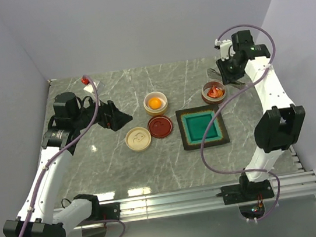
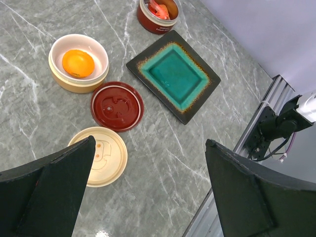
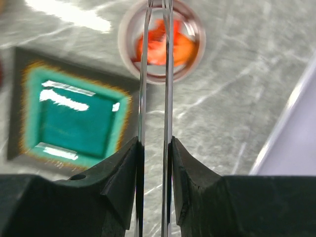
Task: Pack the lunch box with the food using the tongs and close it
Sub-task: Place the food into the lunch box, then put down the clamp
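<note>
My right fingers (image 3: 123, 168) are clamped on the tongs (image 3: 155, 74), whose tips run off the frame's top over the blurred red bowl (image 3: 199, 47) toward the table's far edge. There are shrimp (image 2: 159, 9) inside, but I can't count them. One orange disc (image 2: 78, 63) in the cream bowl (image 2: 74, 88). Two lids: red lid (image 2: 117, 105), cream lid (image 2: 101, 155). One tray (image 2: 139, 65). My left fingers (image 2: 49, 182) are wide apart and empty.

Right hand (image 1: 222, 78) near red bowl (image 1: 205, 95) (shrimp pieces (image 1: 215, 91) inside).
</note>
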{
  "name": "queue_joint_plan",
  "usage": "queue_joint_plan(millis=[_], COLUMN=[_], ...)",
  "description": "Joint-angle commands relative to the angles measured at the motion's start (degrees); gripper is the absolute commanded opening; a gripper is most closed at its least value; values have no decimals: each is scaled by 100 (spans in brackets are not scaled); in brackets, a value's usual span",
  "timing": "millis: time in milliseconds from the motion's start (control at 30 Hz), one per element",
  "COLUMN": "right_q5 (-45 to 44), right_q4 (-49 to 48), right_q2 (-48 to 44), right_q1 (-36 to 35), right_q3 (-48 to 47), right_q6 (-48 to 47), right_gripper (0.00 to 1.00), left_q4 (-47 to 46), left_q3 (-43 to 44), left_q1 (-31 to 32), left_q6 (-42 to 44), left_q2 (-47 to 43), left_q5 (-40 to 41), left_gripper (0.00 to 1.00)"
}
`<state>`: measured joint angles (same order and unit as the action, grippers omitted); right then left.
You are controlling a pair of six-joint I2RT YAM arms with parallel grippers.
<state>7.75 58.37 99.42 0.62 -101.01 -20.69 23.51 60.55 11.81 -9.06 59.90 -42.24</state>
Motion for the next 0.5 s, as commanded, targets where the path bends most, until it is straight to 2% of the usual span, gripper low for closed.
queue_joint_plan(millis=[0,133,300,467], right_q5=[1094,1686,2063,1757], right_q4=[640,904,650,-184], right_q2=[-711,-1301,-1951,-2400], right_q1=[-36,-361,-545,-1020], right_q3=[-114,730,2073,3349], right_q6=[-522,-1418,-1719,-1676], right_gripper=[38,38,37,37], left_q4=[-4,-162,-373,-294], left_q3=[273,211,97,44], left_q1=[-21,-30,-47,-74], left_q6=[62,-113,-333,-272], left_q2=[-83,-145,-242,-286], left_q5=[-118,-65,-91,-48], left_gripper=[99,99,99,99])
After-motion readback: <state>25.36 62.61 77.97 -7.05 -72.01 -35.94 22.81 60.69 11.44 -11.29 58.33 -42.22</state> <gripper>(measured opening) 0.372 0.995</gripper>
